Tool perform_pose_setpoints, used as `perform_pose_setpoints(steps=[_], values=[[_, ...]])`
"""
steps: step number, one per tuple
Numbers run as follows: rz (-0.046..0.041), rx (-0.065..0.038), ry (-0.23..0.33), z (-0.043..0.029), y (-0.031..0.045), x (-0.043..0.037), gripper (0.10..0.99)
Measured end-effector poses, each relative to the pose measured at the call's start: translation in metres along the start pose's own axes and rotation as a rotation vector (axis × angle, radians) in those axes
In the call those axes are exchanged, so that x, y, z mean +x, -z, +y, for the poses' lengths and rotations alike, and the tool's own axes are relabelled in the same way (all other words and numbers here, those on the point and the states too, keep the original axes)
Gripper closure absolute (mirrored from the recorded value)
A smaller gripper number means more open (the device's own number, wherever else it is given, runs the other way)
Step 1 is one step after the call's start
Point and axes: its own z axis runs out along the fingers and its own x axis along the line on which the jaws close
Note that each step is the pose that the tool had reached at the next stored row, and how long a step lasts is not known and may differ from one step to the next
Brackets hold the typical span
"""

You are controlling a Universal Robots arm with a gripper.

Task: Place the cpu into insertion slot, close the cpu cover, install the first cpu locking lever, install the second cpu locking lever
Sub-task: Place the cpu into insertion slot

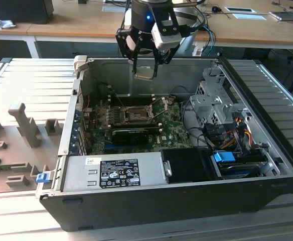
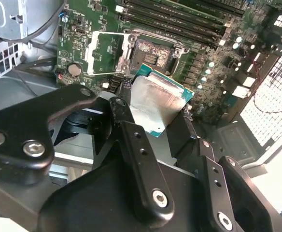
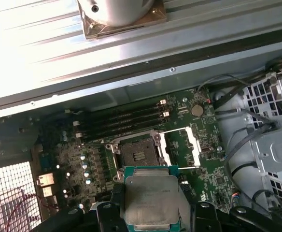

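place: lab/workshop | opened computer case (image 1: 176,206) | slatted metal bench (image 1: 31,83) | wooden desks (image 1: 76,20)

Open black computer case (image 1: 161,206) lies on its side on a ribbed grey metal table (image 1: 36,75); grey moulded fixture blocks (image 1: 23,123) rest just beside it, toward the exterior view's left.

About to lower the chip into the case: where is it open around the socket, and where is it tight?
The insertion slot lies bare, with the cpu cover swung open beside it and memory sticks along another edge. Cables and the drive cage crowd the exterior view's right. The gripper holds the cpu above.
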Motion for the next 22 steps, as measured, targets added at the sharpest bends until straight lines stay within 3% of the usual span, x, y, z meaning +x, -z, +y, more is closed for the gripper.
perform_pose_setpoints(steps=[8,22], values=[[-0.0063,-0.002,-0.075,-0.0001,-0.0014,0.0001,0.553],[-0.0086,-0.001,-0.1,-0.0005,-0.0048,0.0001,0.553]])
